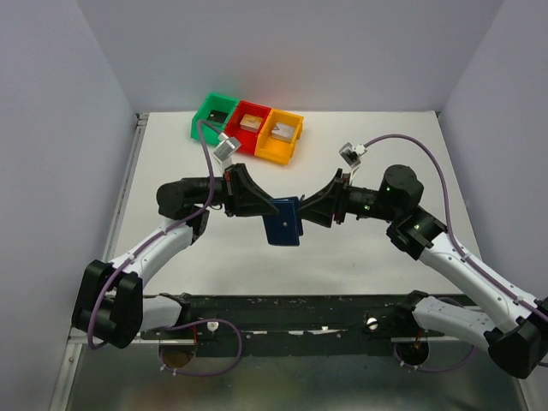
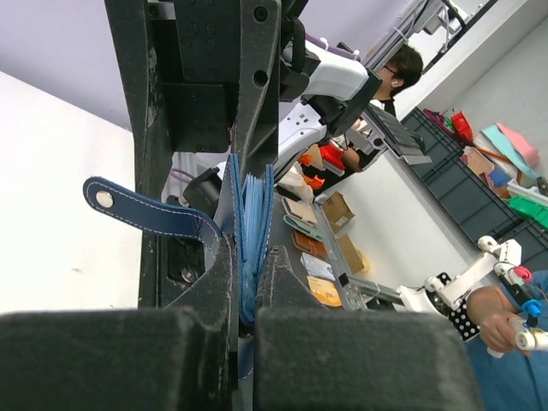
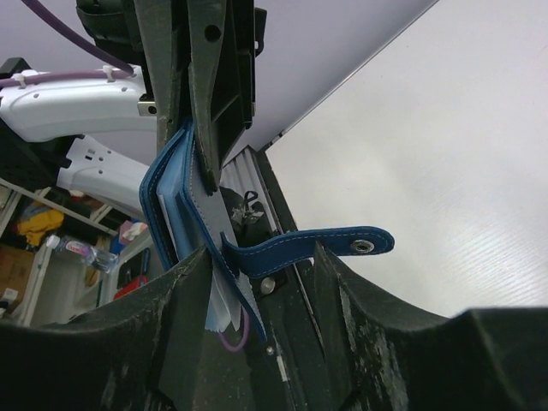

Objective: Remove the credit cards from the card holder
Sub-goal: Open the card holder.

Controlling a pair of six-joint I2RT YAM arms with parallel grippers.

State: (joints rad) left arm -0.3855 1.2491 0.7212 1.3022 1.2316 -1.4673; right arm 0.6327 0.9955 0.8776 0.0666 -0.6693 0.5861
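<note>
My left gripper [image 2: 248, 265] is clamped on the card holder [image 1: 282, 221], which hangs above the table [image 1: 385, 257]. My right gripper [image 3: 261, 257] is spread, with the strap [image 3: 308, 248] between its fingers. The coloured bins [image 1: 248, 122] stand well beyond my fingertips.

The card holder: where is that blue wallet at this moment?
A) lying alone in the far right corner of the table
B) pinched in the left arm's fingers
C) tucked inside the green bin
B: in the left wrist view the left arm's fingers are closed tight on the card holder, with its blue pages squeezed between them.
</note>
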